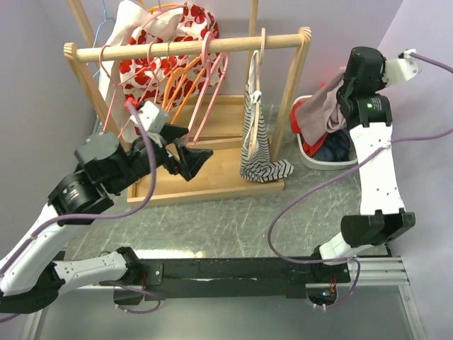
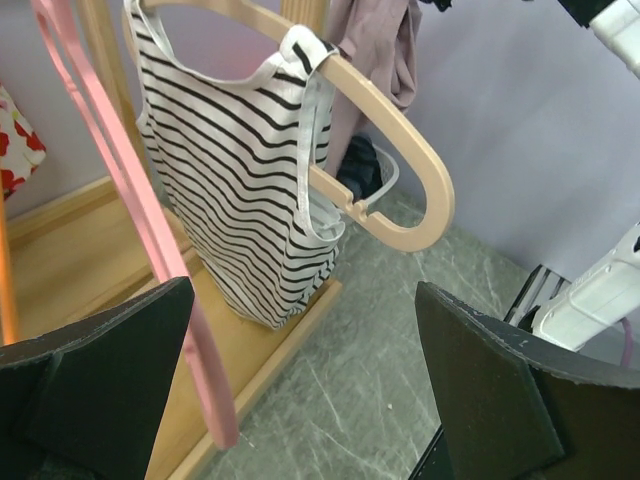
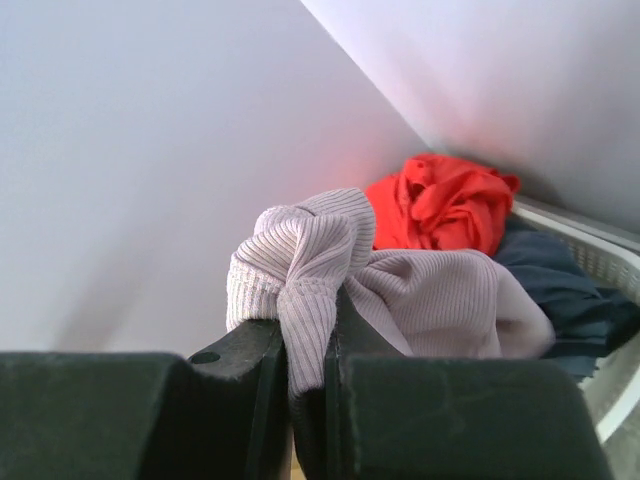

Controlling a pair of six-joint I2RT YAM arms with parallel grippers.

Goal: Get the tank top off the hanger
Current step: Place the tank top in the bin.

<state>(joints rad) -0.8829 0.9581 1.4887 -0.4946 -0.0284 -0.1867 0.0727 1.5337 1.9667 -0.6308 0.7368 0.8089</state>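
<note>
The striped tank top (image 2: 230,170) hangs on a wooden hanger (image 2: 400,150) hooked over the rail (image 1: 191,47) of a wooden rack, towards the rail's right end, with its hem bunched on the rack's base. The left pincer (image 1: 185,147) is spread wide and holds nothing, near the tank top but apart from it, among pink hangers (image 2: 130,190). The right pincer (image 3: 308,345) is nearly closed, pinching a pale ribbed garment (image 3: 420,300) above a white basket (image 3: 600,260) of clothes on the tabletop (image 1: 233,219).

Bright, even light; soft shadows; sharp.
</note>
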